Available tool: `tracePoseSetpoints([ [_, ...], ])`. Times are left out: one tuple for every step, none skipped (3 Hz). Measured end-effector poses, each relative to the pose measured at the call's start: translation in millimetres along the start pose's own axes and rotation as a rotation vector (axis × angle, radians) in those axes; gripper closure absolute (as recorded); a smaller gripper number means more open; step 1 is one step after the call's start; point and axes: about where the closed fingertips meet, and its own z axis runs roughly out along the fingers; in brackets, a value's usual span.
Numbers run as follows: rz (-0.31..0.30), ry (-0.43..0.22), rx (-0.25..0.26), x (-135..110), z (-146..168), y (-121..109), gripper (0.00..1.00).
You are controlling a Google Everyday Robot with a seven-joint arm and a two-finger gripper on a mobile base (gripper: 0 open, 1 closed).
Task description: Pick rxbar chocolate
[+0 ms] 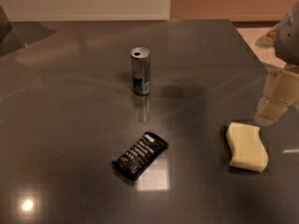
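Dim warm light leaves glare spots on the table (70, 125), the tool (270, 110) pale at right edge.

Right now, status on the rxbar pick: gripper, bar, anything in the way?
Gripper at right edge of table, far from rxbar chocolate. Bar flat, front-centre, untouched. Sponge close by gripper, near the route; can upright behind bar, well apart.

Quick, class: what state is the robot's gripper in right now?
Gripper: at the right edge, behind the sponge; fully open. The rxbar chocolate lies apart on the table, not held.
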Motion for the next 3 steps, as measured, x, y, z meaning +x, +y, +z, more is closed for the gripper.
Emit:
tracePoseSetpoints([
  [0.000,0.000,0.000,0,0,0,0.00],
  [-0.010,-0.018,-0.005,-5,-2,-1,0.00],
  [-0.073,-0.073,-0.040,-32,2,0,0.00],
])
